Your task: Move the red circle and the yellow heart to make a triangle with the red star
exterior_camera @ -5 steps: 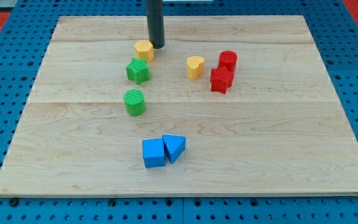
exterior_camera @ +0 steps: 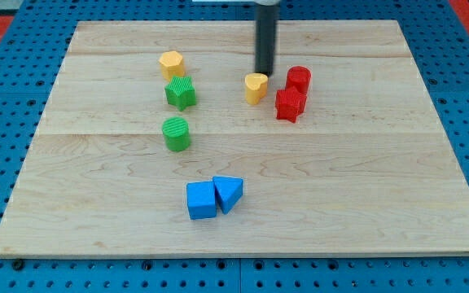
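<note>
The red circle point(exterior_camera: 299, 79) sits at the view's upper right, touching the red star point(exterior_camera: 290, 105) just below it. The yellow heart point(exterior_camera: 256, 87) lies a little to the left of both red blocks. My tip point(exterior_camera: 265, 73) stands just above the yellow heart's upper right edge, between the heart and the red circle, close to the heart.
A yellow hexagon point(exterior_camera: 171, 63) sits at the upper left, with a green star point(exterior_camera: 181, 93) below it and a green cylinder point(exterior_camera: 176, 133) further down. A blue cube point(exterior_camera: 201, 200) and blue triangle point(exterior_camera: 229, 193) touch near the bottom. The wooden board point(exterior_camera: 381, 179) ends in pegboard all round.
My tip moved from beside the yellow hexagon to the right, to just above the yellow heart. The yellow hexagon sits a little further left than before.
</note>
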